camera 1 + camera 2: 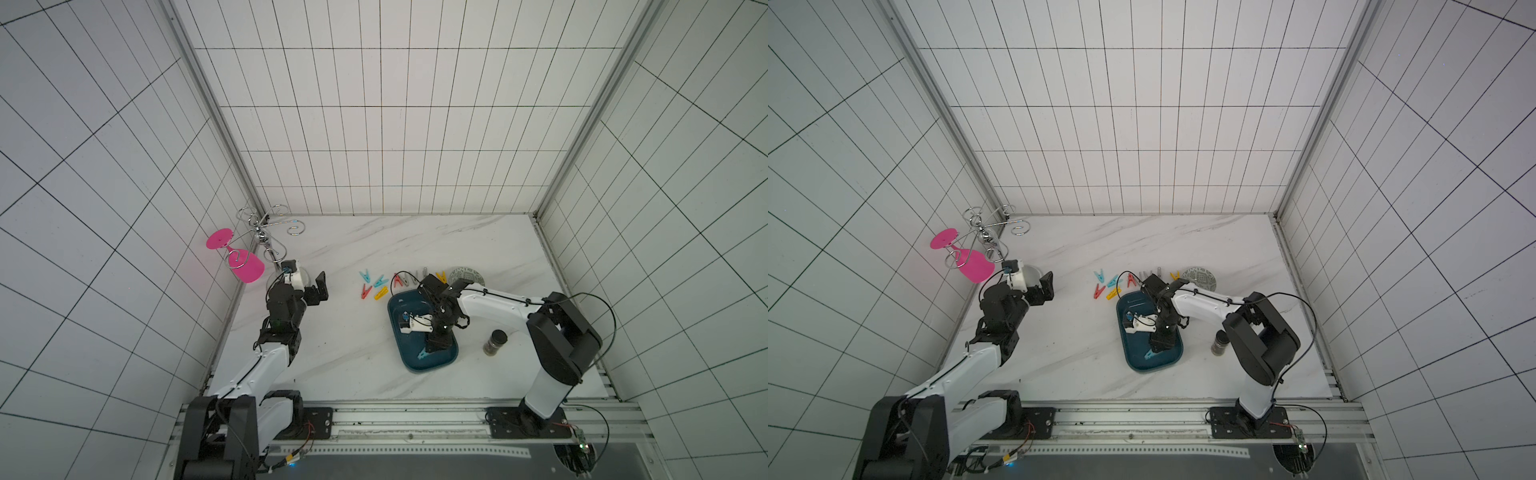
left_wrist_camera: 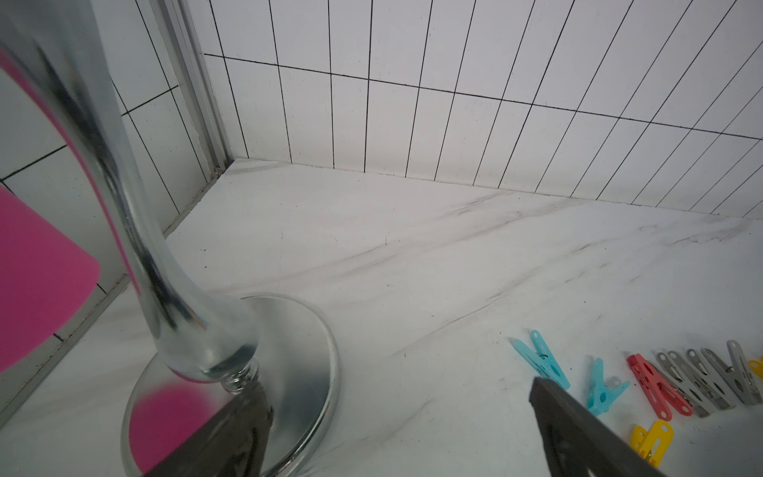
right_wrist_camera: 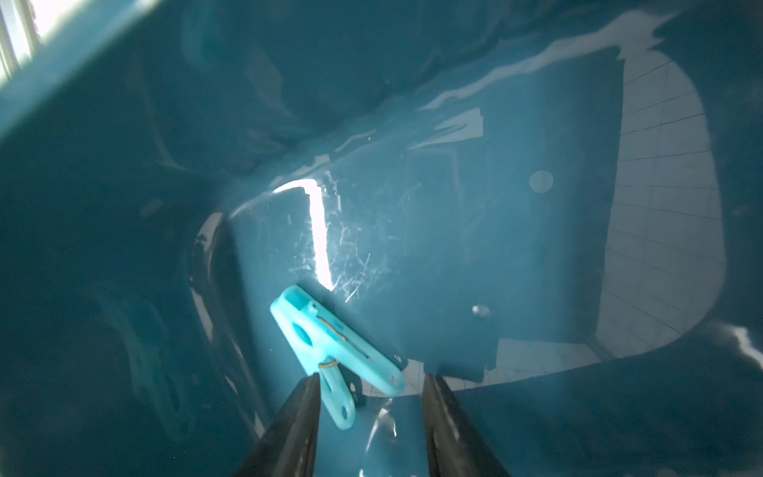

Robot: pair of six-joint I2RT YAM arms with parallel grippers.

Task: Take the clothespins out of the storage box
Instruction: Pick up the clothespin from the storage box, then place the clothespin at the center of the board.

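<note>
right arm bends down into the storage box [image 1: 415, 366] | right gripper [image 3: 371, 378] spread, light blue clothespin [image 3: 330, 342] between its tips, inside the box | left gripper [image 2: 396, 388] spread wide, well away from the box

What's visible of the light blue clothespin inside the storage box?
The light blue clothespin is one plastic spring peg with a wire spring at the pivot and holes in its two splayed legs. It lies flat on the storage box floor, near the end nearest the right arm's base. The right gripper straddles its leg end, jaws open; contact with a leg is unclear.
</note>
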